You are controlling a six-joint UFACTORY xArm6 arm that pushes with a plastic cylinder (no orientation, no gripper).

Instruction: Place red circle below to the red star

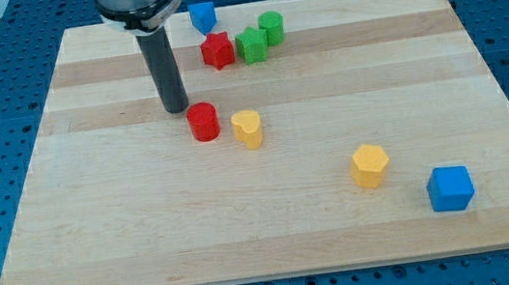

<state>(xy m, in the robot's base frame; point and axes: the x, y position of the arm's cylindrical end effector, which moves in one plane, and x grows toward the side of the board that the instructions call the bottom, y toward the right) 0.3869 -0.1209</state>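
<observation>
Fingers: none on this rig, so nothing to report as wide, narrow or holding. The arm ends in a dark rod, and my tip (176, 109) rests on the counter (100, 230).

Tip position: just left of the red circle (203, 121) and slightly to its far side. Touching or a hair apart, cannot tell which.

Red circle: a short cylinder standing flat near mid-counter. The red star (217, 50) lies farther away and a little to the right, well apart from it. A yellow heart-like block (248, 128) sits just right of the circle, not touching.

Around the star: a green star (251, 45) is tight against its right side, a green cylinder (271, 26) lies beyond that, and a blue block (203, 15) sits at the far edge.

Handling, my judgement:
- The circle looks small, light and rigid, and should slide readily on smooth wood.
- Its round wall means an off-centre push will let it roll off the tip sideways.
- No grasp is possible, only a push. The contact point should be on its near side, slightly left of centre, to drive it far and a touch right.
- From the current spot a push would send it toward the yellow block instead.
- Stop short of the star, since a light star would shift if bumped.
</observation>
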